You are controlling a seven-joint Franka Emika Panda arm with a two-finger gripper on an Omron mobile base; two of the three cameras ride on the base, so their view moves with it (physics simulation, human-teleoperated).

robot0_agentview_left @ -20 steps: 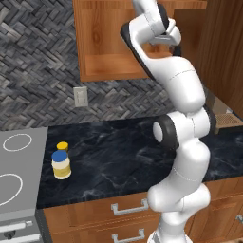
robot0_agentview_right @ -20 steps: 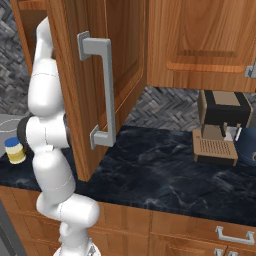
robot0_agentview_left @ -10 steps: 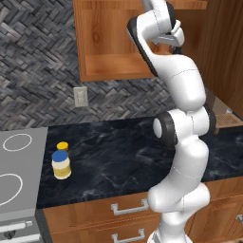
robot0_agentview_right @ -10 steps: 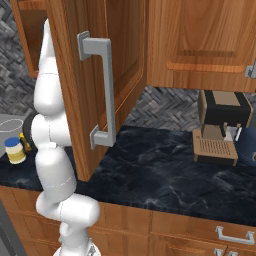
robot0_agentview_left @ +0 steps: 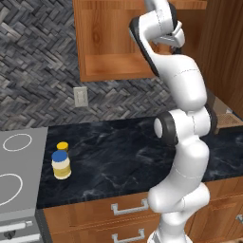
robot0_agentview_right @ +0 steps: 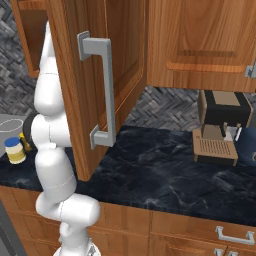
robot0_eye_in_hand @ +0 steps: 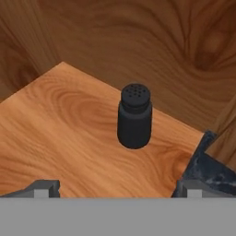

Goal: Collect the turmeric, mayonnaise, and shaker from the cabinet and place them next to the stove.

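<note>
Gripper: the gripper [robot0_eye_in_hand: 115, 186] has its jaws spread wide and holds nothing; it is inside the cabinet [robot0_agentview_left: 111, 42].
Shaker: the shaker [robot0_eye_in_hand: 134, 116] stands upright on the shelf board, straight ahead between the two fingertips [robot0_eye_in_hand: 45, 186], not touched.
Done: the mayonnaise [robot0_agentview_left: 61, 163] and the turmeric [robot0_agentview_left: 62, 146] stand on the countertop [robot0_agentview_left: 118, 152] beside the stove [robot0_agentview_left: 19, 175], far below the tool.
Left: gripping the shaker and carrying it down, by my judgement.
Room: bare shelf surrounds the shaker; the cabinet's right side wall is close behind it and the shelf edge lies to the tool's right.
</note>
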